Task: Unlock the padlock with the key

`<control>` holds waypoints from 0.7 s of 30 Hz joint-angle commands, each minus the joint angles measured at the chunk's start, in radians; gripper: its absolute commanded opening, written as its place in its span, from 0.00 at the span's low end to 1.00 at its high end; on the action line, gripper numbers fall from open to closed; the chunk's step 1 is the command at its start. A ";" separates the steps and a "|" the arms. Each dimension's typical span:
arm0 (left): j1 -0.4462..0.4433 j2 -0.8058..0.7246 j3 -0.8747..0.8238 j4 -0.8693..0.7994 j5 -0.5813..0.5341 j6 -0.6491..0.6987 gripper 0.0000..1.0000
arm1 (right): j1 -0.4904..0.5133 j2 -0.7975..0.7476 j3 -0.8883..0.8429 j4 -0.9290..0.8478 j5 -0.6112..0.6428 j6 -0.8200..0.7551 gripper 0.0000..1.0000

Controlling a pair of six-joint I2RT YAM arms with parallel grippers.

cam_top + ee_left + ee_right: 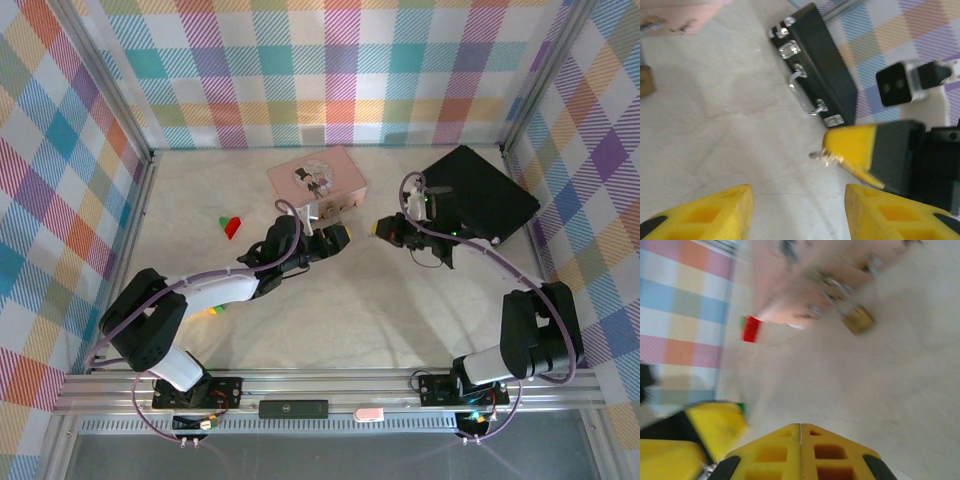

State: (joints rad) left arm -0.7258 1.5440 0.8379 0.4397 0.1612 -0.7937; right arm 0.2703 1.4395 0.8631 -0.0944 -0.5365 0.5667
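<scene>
Top view: pink box (318, 178) at the far middle of the table (400, 310); black case (478, 192) toward the far right corner; left gripper (338, 238) and right gripper (384, 229) close together just before the box. Left wrist view: left fingers apart, nothing between; right gripper clamped on the key (821, 154), tip protruding. Right wrist view: right fingers together; padlock (858, 320) at the box's front, shackle on its clasp.

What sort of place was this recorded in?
Probably a purpose-built robot test cell: a pale tabletop walled by plaid panels, an aluminium mounting rail along the near edge, and staged props like a pink box and black case.
</scene>
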 commanded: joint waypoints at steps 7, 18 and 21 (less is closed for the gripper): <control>0.044 -0.067 0.026 -0.252 -0.138 0.114 0.55 | 0.090 0.102 -0.057 -0.356 0.127 -0.106 0.00; 0.062 -0.066 0.017 -0.255 -0.123 0.087 0.57 | 0.095 0.331 0.134 -0.448 0.227 -0.116 0.00; 0.064 -0.078 0.007 -0.259 -0.126 0.086 0.58 | 0.095 0.369 0.192 -0.457 0.244 -0.118 0.17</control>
State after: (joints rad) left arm -0.6704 1.4963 0.8562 0.2008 0.0395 -0.7097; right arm 0.3637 1.7813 1.0054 -0.5285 -0.3389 0.4774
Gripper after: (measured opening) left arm 0.574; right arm 0.136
